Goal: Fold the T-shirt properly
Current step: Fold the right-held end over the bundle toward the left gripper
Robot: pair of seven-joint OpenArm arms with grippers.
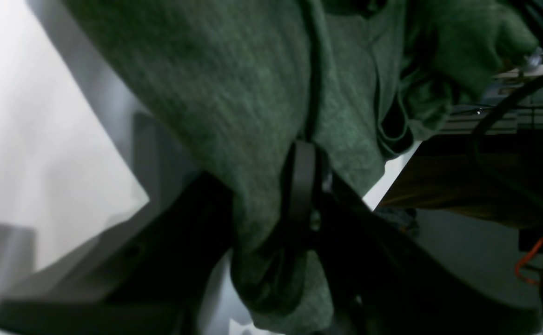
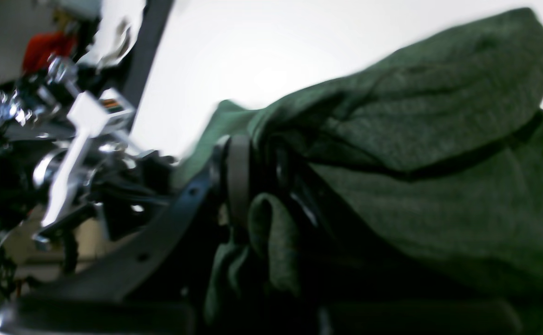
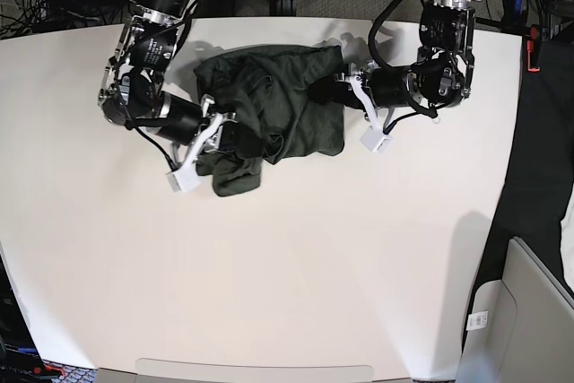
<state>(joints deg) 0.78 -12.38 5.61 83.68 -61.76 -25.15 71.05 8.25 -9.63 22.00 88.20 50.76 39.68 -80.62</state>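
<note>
1. Base view: the T-shirt (image 3: 278, 105) is held up bunched above the white desk (image 3: 296, 257), stretched between the two claws.
2. Left claw (image 3: 334, 87) is clamped on the shirt's edge; in the left wrist view green knit (image 1: 234, 93) runs between its dark fingers (image 1: 301, 181) and drapes away ahead of them.
3. Right claw (image 3: 229, 136) is clamped on a fold at the opposite edge; in the right wrist view cloth (image 2: 415, 139) bulges beyond its finger (image 2: 238, 177) and hangs just below it.
</note>
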